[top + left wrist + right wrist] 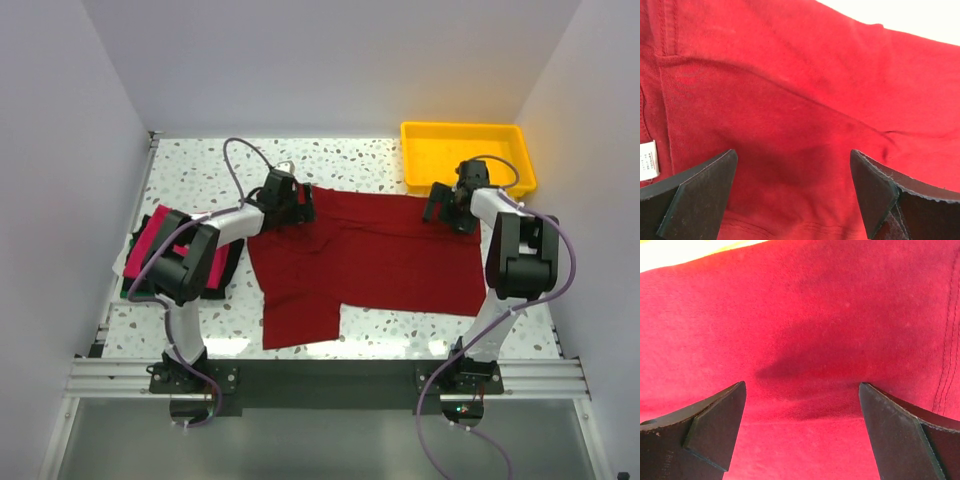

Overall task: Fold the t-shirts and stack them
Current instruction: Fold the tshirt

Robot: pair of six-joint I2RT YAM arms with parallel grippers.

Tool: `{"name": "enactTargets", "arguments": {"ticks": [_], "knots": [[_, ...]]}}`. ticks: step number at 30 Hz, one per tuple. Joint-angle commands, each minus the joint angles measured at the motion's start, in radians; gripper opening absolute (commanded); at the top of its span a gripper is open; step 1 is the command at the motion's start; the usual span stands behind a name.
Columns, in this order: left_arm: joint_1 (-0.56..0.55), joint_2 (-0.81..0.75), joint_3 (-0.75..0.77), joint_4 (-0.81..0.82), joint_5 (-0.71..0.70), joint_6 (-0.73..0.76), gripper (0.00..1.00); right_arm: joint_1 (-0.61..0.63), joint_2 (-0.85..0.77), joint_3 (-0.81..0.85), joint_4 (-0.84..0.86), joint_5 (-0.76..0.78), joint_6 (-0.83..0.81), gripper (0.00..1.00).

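Observation:
A dark crimson t-shirt (370, 262) lies partly folded across the middle of the table. My left gripper (293, 205) is open over its far left corner; the left wrist view shows red cloth (790, 110) between the spread fingers and a white label (647, 160) at the left edge. My right gripper (445, 208) is open over the far right edge; the right wrist view shows red cloth (805, 340) between its fingers (715, 430). A folded magenta-pink t-shirt (152, 240) lies on dark folded shirts (226, 270) at the left.
A yellow plastic tray (466, 140) stands at the back right, just behind the right gripper. White walls close in the table on the left, back and right. Bare speckled tabletop (200, 170) shows at the back left.

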Motion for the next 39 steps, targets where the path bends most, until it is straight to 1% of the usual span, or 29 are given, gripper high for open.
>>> {"name": "enactTargets", "arguments": {"ticks": [1,8,11,14,17,18,20,21,23,24,25,26,28,29,30,31,34,36,39], "knots": [[0.009,0.029,0.048,0.024,-0.029,0.029,1.00,-0.009,0.047,0.034,0.028,0.028,-0.041,0.99],[0.015,0.104,0.099,0.004,0.006,0.023,1.00,-0.013,0.095,0.072,0.037,0.033,-0.065,0.99],[0.015,0.104,0.111,-0.007,0.008,0.023,1.00,-0.013,0.087,0.080,0.031,0.031,-0.073,0.99],[0.015,0.070,0.122,-0.025,0.006,0.026,1.00,-0.013,0.054,0.080,0.005,0.025,-0.067,0.99],[0.015,-0.005,0.106,-0.045,0.006,0.029,1.00,-0.013,-0.026,0.052,-0.015,0.018,-0.043,0.99],[0.014,-0.052,0.100,-0.057,0.006,0.030,1.00,-0.013,-0.048,0.023,-0.014,0.018,-0.029,0.99],[0.009,-0.109,0.063,-0.082,-0.010,0.024,1.00,-0.013,-0.129,-0.021,-0.024,0.011,-0.013,0.99],[0.000,-0.175,0.042,-0.084,-0.020,0.017,1.00,-0.011,-0.159,-0.037,-0.029,0.005,-0.004,0.99],[-0.017,-0.249,-0.033,-0.094,-0.053,0.008,1.00,-0.013,-0.251,-0.090,-0.044,0.002,0.016,0.99],[-0.043,-0.323,-0.062,-0.096,-0.072,0.003,1.00,-0.011,-0.282,-0.112,-0.044,-0.001,0.032,0.99],[-0.058,-0.357,-0.111,-0.108,-0.095,-0.003,1.00,-0.013,-0.346,-0.132,-0.046,-0.005,0.046,0.99],[-0.076,-0.391,-0.131,-0.157,-0.145,-0.012,1.00,-0.013,-0.374,-0.169,-0.050,-0.007,0.066,0.99],[-0.138,-0.480,-0.194,-0.203,-0.190,-0.040,1.00,-0.013,-0.434,-0.209,-0.050,-0.021,0.083,0.99],[-0.161,-0.541,-0.219,-0.249,-0.237,-0.055,1.00,-0.013,-0.486,-0.251,-0.052,-0.039,0.097,0.99],[-0.199,-0.571,-0.245,-0.272,-0.248,-0.090,1.00,-0.013,-0.514,-0.270,-0.053,-0.042,0.103,0.99],[-0.215,-0.603,-0.300,-0.294,-0.257,-0.113,1.00,-0.011,-0.538,-0.287,-0.061,-0.045,0.108,0.99],[-0.261,-0.767,-0.423,-0.404,-0.257,-0.218,1.00,-0.013,-0.635,-0.334,-0.090,-0.035,0.120,0.99],[-0.297,-0.833,-0.516,-0.436,-0.247,-0.271,1.00,-0.013,-0.661,-0.348,-0.096,-0.022,0.119,0.99],[-0.331,-0.916,-0.604,-0.496,-0.169,-0.327,1.00,-0.013,-0.690,-0.359,-0.105,-0.019,0.112,0.99]]}}
